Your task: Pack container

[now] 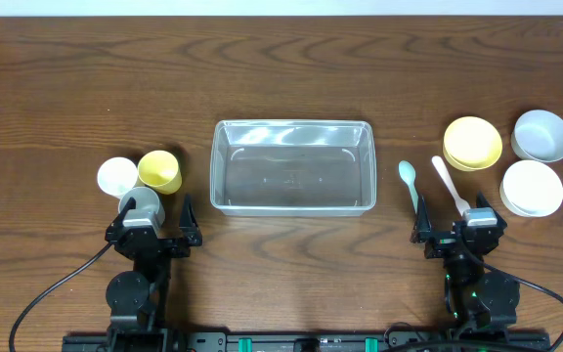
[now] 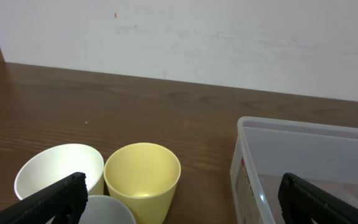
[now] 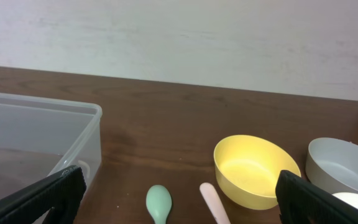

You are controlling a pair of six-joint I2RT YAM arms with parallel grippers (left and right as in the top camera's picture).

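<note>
the clear container [image 1: 292, 172] sits on the table [image 1: 281, 59] between the cups [image 1: 159, 169] and the spoons [image 1: 409, 178]. the left gripper [image 1: 152, 225] and right gripper [image 1: 454, 221] stand spread wide, holding nothing.

Overhead looks straight down at the container [image 1: 292, 166]. Wrist cams sit low, close, facing the wall [image 2: 229, 37]; left shares its left end, right its right end.

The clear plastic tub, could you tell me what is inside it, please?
The clear rectangular plastic container is empty; the brown wooden table shows through its floor. Nothing hides its inside overhead.
</note>
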